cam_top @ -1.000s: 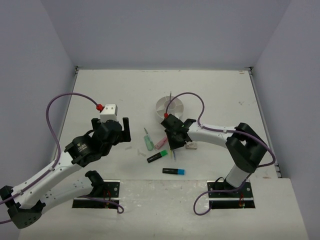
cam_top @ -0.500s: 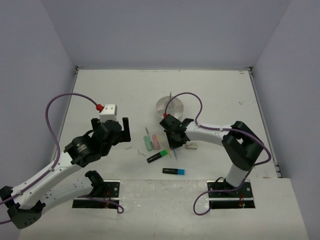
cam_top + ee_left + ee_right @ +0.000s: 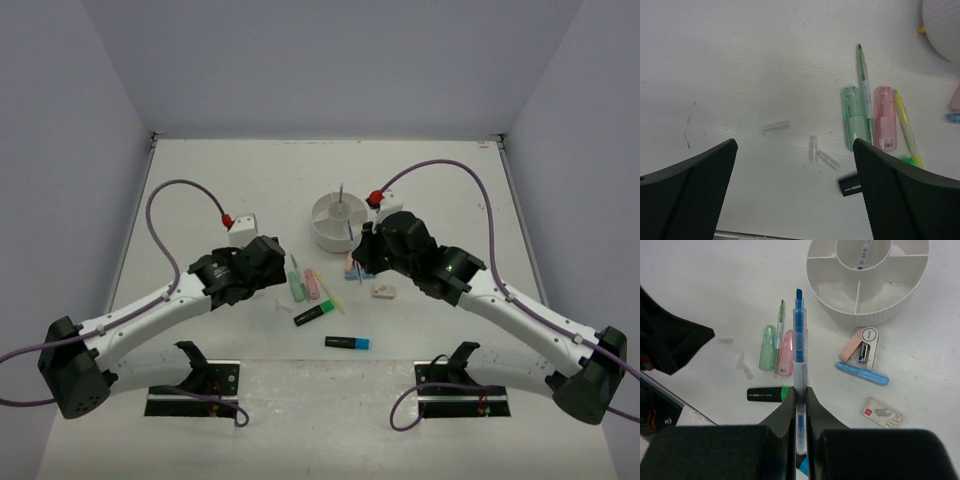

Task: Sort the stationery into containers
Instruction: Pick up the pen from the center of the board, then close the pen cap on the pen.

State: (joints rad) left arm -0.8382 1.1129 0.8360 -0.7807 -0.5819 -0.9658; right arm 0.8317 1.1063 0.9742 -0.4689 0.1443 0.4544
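Note:
My right gripper is shut on a thin blue pen and holds it above the table, its tip towards the round white organiser. In the top view this gripper hovers just in front of the organiser. One pen stands in the central cup. On the table lie a mint marker, a pink marker, a green highlighter, a blue marker and a pale eraser. My left gripper is open and empty above clear caps, left of the mint marker.
A blue highlighter lies nearest the arm bases. A thin green pen and a yellow pen lie beside the markers. A small pink item lies under the organiser's wall. Another clear cap lies to the left.
My right gripper has risen from the pile with the blue pen and moved towards the organiser. My left gripper has moved right, to beside the markers.

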